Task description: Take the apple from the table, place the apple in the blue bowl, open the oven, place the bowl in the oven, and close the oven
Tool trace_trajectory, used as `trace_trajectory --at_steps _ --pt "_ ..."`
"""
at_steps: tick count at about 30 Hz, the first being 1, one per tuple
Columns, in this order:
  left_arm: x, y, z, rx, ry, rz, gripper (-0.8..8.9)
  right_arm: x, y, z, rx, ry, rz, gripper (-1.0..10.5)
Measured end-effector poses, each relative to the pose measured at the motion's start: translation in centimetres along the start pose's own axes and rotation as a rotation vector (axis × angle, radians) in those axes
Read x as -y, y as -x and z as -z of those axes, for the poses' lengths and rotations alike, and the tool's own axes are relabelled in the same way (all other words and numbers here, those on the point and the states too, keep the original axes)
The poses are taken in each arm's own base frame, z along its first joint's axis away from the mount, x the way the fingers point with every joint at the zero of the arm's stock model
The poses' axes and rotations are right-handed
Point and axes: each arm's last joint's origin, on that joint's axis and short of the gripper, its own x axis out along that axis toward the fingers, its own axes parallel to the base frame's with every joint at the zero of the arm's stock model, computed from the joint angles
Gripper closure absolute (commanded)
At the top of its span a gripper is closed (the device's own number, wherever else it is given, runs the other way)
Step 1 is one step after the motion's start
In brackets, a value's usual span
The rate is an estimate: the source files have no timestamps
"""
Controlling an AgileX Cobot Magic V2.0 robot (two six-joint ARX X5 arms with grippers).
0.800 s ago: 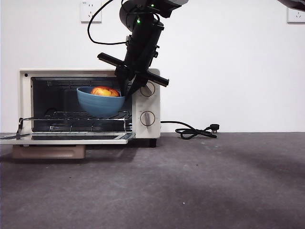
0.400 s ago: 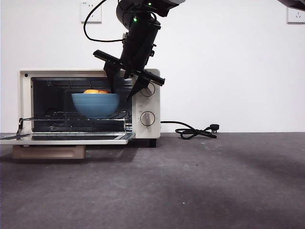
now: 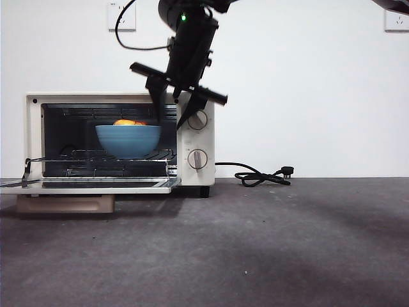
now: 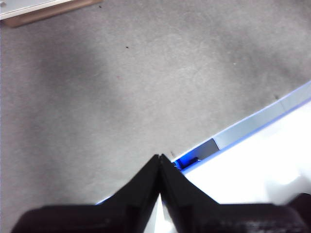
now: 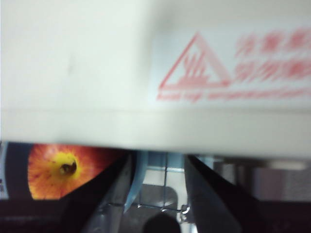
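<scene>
The apple [image 3: 128, 122] sits in the bowl [image 3: 128, 141] on the oven [image 3: 195, 137] rack. The right gripper [image 3: 171, 118] has its fingers spread, straddling the bowl's rim and gripping nothing. Only shutting the door [image 3: 89, 185] remains.

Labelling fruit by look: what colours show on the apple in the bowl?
Red-orange with a yellow centre, the apple shows best in the right wrist view.

Two white wall sockets are mounted on the white wall [image 3: 307, 77]: one socket [image 3: 122, 15] above the far left part of the table, the other socket [image 3: 397, 20] at the far right. A tan block [image 3: 66, 203] is seen near the table's left edge.
</scene>
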Motion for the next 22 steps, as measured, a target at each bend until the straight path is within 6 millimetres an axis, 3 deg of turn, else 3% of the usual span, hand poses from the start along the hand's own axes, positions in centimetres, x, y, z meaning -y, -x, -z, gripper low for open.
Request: trace_trajectory --at_steps 6,14,21,22 --pt "-0.2 0.0 0.0 0.005 0.000 -0.084 8.19 -0.5 3.3 -1.0 0.039 0.054 0.000 7.6" --pt "-0.4 -0.1 -0.6 0.047 -0.007 -0.131 8.21 -0.6 10.0 -1.7 0.092 0.173 0.033 7.6" --pt "-1.7 -1.6 -2.3 0.011 0.048 -0.223 8.22 -1.3 12.8 -1.8 0.127 0.284 -0.038 7.7" --pt "-2.1 -2.0 -2.7 0.005 0.058 -0.233 8.22 -1.4 13.4 -1.9 0.137 0.310 -0.043 8.1"
